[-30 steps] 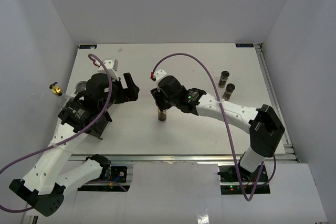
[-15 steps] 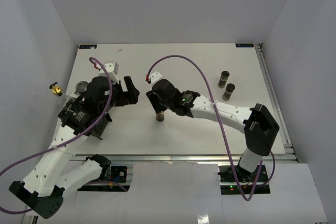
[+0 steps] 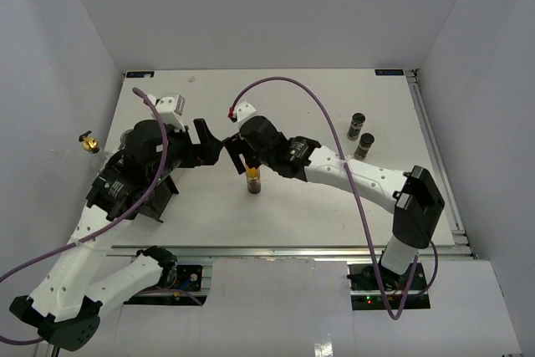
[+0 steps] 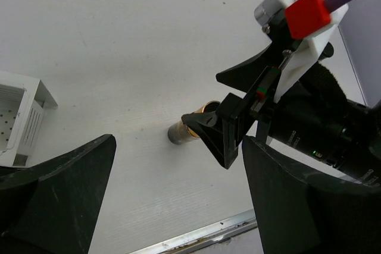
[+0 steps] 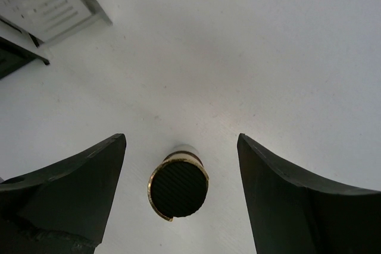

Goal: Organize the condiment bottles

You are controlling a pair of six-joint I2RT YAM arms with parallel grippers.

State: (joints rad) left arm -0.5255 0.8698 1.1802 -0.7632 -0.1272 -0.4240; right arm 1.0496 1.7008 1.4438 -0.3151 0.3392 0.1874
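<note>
At mid-table we see the gold-capped bottle (image 3: 253,180) upright and unheld; the right gripper (image 5: 181,138) hovers above, jaws parted either side without contact; the left gripper (image 4: 178,142), spread wide, faces it from beside the white rack (image 4: 21,117)

Recorded white table (image 3: 301,206), surface matte. Found gold-capped bottle (image 5: 178,190) upright on it, directly beneath right pincer (image 5: 181,147), between the two fingers and touching neither. Same bottle seen just ahead of left pincer (image 4: 178,141). Noted black-and-white rack (image 4: 21,114) on table off the outer side of left pincer, away from right pincer, only a corner in view. Logged two small dark bottles (image 3: 357,125) upright, close together, well apart from right pincer, on its side away from left pincer.
</note>
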